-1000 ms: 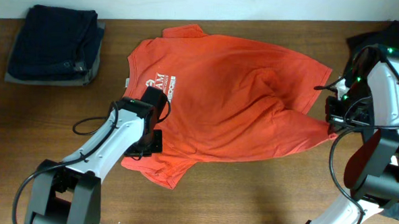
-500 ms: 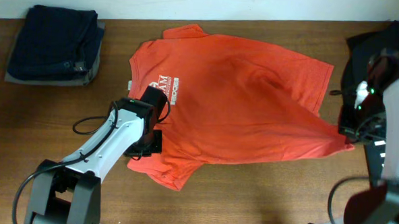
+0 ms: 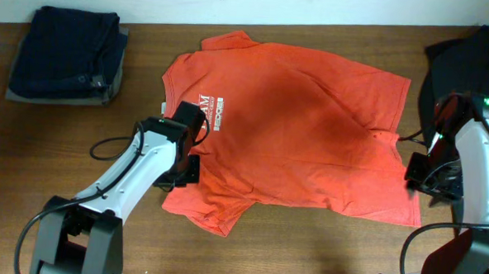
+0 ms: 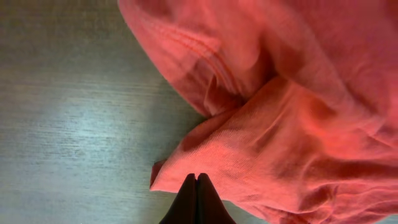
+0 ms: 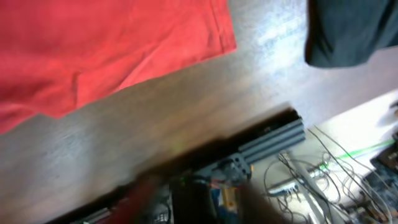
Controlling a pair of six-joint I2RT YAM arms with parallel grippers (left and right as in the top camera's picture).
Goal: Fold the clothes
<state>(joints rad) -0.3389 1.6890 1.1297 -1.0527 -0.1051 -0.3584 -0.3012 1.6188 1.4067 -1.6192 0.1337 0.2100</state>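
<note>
Between left pincer [image 4: 196, 182] tips — nothing

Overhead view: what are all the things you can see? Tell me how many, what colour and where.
T-shirt: one, red-orange with white letters, spread across the table's middle
Folded clothes: one pile, dark navy with grey underneath, back left corner
Black garment: one, black, back right corner
Table: one, brown wood, under everything
Left claw: one, black, shut, at the T-shirt's edge
Right claw: one, black, by the T-shirt's hem corner; open or shut unclear
</note>
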